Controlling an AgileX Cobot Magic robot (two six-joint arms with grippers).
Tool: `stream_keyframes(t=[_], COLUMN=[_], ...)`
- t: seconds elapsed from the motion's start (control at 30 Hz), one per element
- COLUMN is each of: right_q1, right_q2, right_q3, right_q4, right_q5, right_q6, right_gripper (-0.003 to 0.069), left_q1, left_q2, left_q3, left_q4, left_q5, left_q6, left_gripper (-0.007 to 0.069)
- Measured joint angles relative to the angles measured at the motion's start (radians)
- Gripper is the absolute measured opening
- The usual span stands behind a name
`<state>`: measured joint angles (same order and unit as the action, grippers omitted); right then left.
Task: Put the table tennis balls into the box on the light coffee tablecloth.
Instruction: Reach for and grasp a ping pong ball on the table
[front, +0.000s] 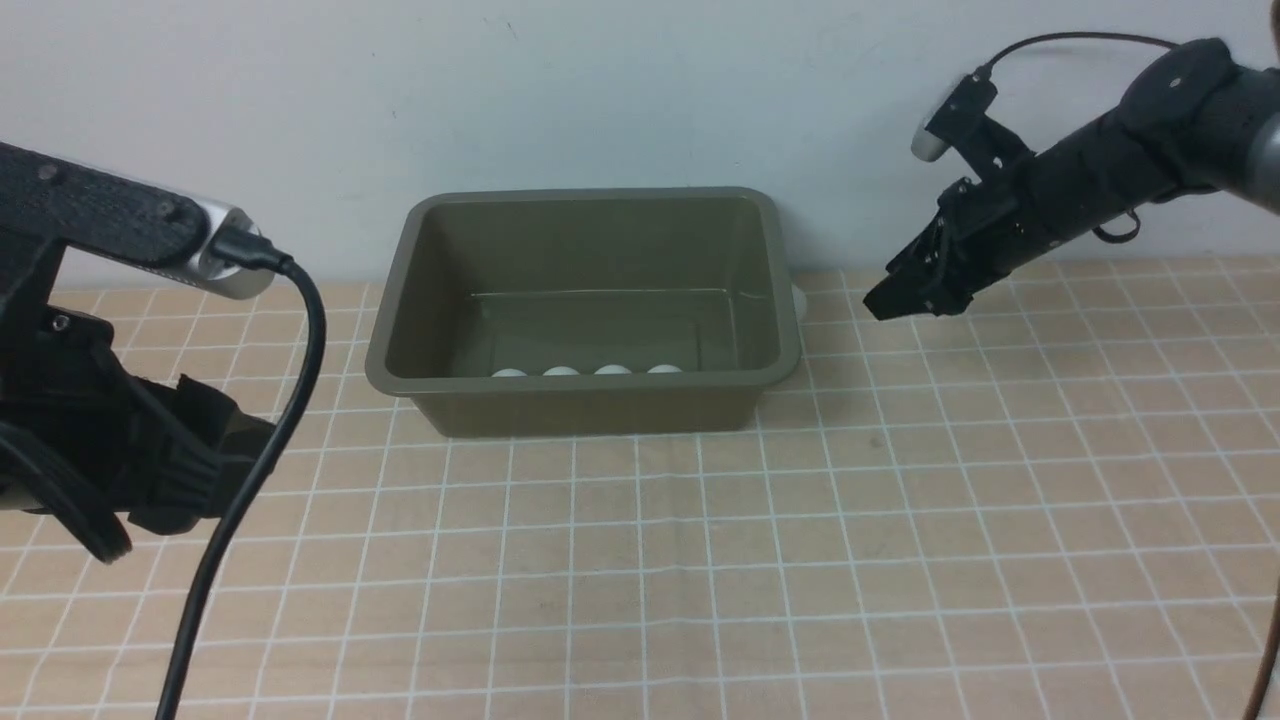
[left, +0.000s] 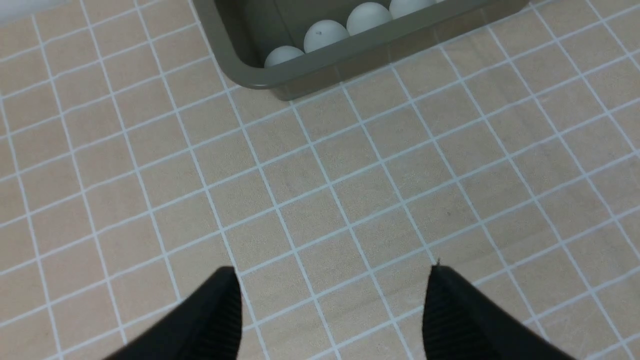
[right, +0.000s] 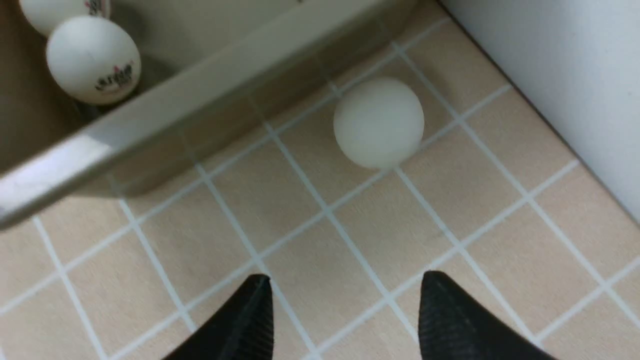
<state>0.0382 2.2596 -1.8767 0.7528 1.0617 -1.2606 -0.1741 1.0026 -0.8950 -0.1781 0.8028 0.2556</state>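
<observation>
**Right gripper** (right: 345, 300): fingers parted, nothing between them. Only the two black tips show in its wrist view. The rest is cut off by the frame edge. It hangs above the light coffee tablecloth (front: 700, 560), to the right of the box (front: 590, 410) and apart from it.

**Loose ball** (right: 378, 122): white, plain on its visible side, slightly blurred. It is on the cloth ahead of the right gripper, just beside the box's right wall and near the pale back wall (front: 600, 90). Whether it touches the box cannot be told. In the front view only a sliver shows past the rim.

**Left gripper** (left: 332, 295): fingers spread wide, empty, with only the tips in view. In the front view its jaws are lost among the dark housing and a black cable (front: 290, 400). It is over bare cloth, and the box's near-left corner is ahead of it.

**Box**: olive-green, upright on the cloth, close to the back wall.

**Boxed balls** (front: 561, 371): four white tops show in a row along the near wall, their lower parts hidden. The right wrist view shows two, one cut off and one with print too blurred to read. The full count inside cannot be told.
</observation>
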Motion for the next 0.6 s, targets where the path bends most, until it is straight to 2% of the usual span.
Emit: stream_keyframes(t=[0.07,0.27,0.43,0.6], right_q1=[0.0,0.006,0.025,0.049], right_q2=[0.0,0.01,0.032,0.072], right_q3=[0.0,0.0,-0.001,-0.001], right_q4=[0.012,0.045,0.05,0.054], right_q5=[0.004,-0.006,-0.031,-0.082], right_q6=[-0.01,-0.199,-0.281,-0.318], right_gripper=[0.0365,0.0368,0.0386,0.0449], left_q1=[0.0,0.0,0.0,0.0], left_q2=[0.0,0.0,0.0,0.0], left_q3=[0.0,0.0,0.0,0.0], left_q4=[0.0,0.0,0.0,0.0], left_q5=[0.0,0.0,0.0,0.0], left_q6=[0.001,0.007,0.008,0.009], left_gripper=[0.0404,0.0404,0.0404,0.0404])
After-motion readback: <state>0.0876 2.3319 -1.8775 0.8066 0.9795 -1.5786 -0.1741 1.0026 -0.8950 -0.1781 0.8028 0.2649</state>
